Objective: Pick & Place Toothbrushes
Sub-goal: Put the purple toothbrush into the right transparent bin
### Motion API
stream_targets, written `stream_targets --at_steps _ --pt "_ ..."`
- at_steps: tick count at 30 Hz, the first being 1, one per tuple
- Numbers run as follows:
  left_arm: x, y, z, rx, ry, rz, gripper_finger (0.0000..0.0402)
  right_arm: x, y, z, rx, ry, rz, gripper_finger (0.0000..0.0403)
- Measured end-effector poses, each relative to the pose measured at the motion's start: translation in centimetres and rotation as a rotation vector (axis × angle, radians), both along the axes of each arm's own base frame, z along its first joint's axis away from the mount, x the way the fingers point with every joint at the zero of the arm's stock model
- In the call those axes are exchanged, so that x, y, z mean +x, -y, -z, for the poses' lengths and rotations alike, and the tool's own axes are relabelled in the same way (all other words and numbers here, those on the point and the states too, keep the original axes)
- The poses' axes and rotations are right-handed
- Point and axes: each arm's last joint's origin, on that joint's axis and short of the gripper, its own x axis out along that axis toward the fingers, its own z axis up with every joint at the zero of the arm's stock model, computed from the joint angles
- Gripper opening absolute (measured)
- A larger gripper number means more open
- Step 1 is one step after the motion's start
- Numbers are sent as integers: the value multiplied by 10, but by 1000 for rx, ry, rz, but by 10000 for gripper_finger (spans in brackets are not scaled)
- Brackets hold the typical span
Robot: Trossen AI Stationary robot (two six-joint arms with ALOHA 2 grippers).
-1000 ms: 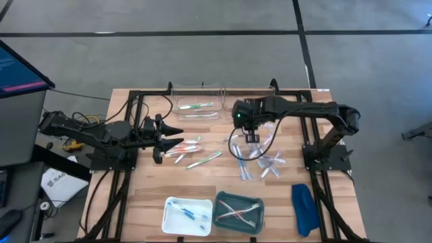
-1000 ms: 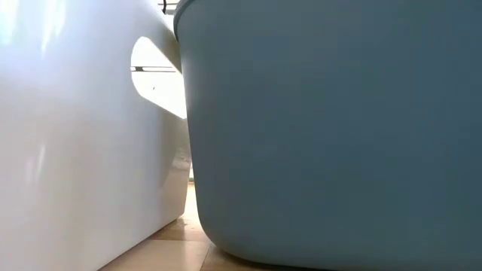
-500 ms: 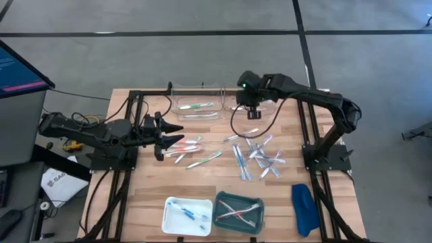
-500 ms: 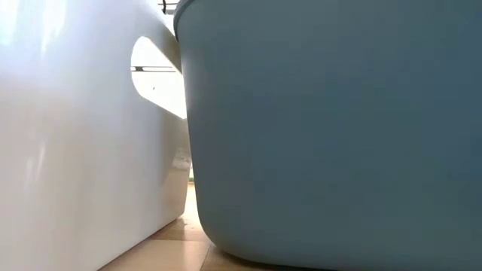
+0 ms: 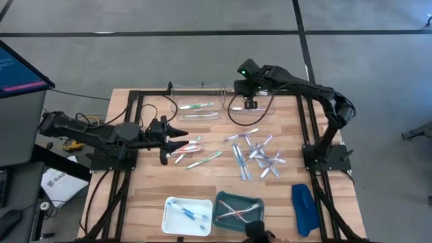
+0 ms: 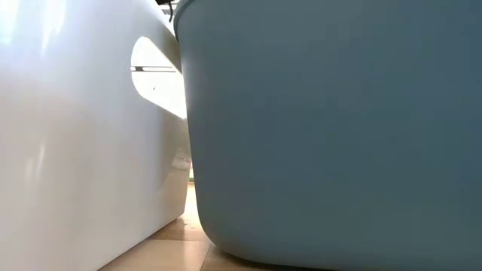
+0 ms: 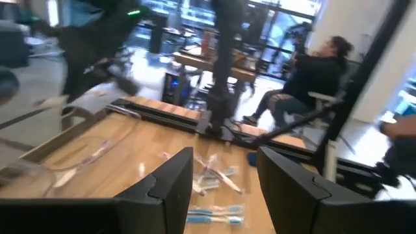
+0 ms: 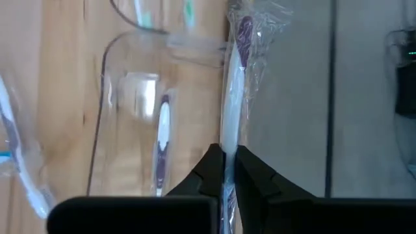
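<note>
Right hand [image 8: 224,159] pinching clear-wrapped white toothbrush [image 8: 232,97], purple head

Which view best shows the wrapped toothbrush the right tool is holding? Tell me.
The right wrist view: the wrapped toothbrush fills it, pinched between the right tool's fingers, above a clear tray. The high view shows only that tool over the tray, the brush too small to make out. The low view doesn't show it, and the left wrist view shows it only as a blur.

toothbrushes [image 5: 255,154] mid-table, white tray [image 5: 170,208] left of teal tray [image 5: 219,201]
</note>
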Motion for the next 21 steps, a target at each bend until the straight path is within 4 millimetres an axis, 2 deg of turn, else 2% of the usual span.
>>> stream_targets --at_steps 4,12,17,21 --pt "-2 4 -1 12 4 75 163 9 10 32 39 -109 11 16" --pt "-3 10 -1 81 -2 113 163 11 23 74 139 -246 59 13" --pt "-4 12 -2 98 0 121 163 11 30 89 141 -313 49 16" --pt "-4 11 -2 97 4 120 163 13 31 88 123 -285 49 19"
